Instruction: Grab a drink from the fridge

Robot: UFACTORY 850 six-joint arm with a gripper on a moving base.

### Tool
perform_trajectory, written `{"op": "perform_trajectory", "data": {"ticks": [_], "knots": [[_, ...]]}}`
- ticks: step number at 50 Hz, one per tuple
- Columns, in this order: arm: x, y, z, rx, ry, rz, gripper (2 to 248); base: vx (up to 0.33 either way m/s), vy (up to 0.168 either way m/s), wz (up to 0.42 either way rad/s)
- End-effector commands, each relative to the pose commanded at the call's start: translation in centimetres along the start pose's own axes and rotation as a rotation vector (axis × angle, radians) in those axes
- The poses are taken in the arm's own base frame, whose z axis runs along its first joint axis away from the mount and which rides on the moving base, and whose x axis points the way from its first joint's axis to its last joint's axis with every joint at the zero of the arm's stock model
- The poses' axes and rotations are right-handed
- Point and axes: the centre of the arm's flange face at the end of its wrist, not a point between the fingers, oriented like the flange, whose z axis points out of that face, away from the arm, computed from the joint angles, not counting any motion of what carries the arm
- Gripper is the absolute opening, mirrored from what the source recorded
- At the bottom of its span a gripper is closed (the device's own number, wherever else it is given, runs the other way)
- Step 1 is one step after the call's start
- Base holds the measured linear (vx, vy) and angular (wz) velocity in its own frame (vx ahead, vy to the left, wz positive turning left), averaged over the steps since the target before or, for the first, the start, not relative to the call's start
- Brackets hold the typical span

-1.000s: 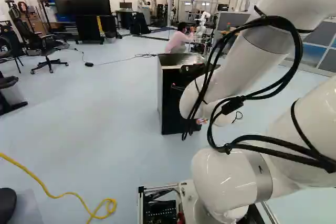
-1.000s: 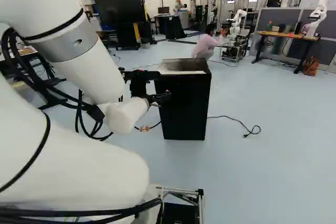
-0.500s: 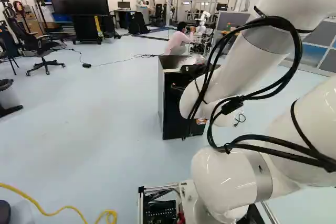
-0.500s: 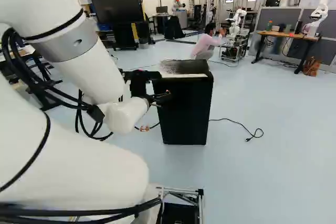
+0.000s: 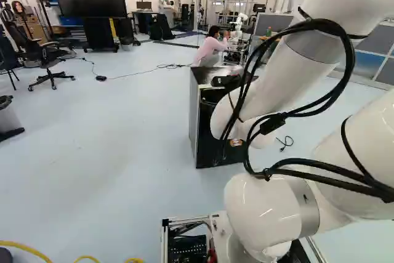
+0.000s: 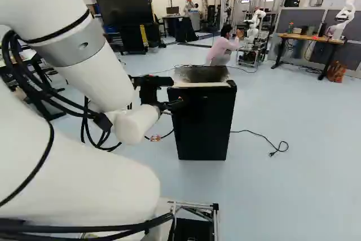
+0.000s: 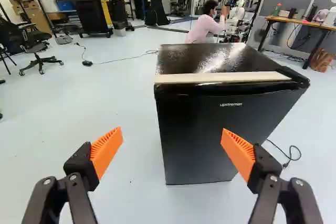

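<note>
Fridge first: it stands on the floor, ahead of the gripper. That gripper is released, its two orange pads wide apart with nothing between them. It appears to be a little short of the fridge, touching neither the door nor the body.

The door faces the gripper and looks closed; a pale strip runs along the front of the dark top. No drink is in sight; if there is one inside, the door hides it.

As for progress, I judge the task to be in its approach. The fridge is within the gripper's line, but the door has yet to be opened and no drink is in hand. Left to do: get to a door edge, pull it open, reach in, take a drink and bring it out. The next move probably calls for lining up with one edge of the door, since the pads now face its broad flat front, where they could only push or slide.

Beyond one side of the fridge a black cord lies on the floor. Farther off, a tabletop carries a small green bottle and another robot.
</note>
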Motion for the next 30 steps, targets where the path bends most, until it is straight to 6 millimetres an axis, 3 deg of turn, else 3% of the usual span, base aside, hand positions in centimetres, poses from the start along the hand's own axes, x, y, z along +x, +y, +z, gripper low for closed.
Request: {"op": "perform_trajectory", "data": {"ticks": [30], "knots": [[0.0,0.0,0.0,0.0,0.0,0.0,247,0.082,0.09,-0.022]]}}
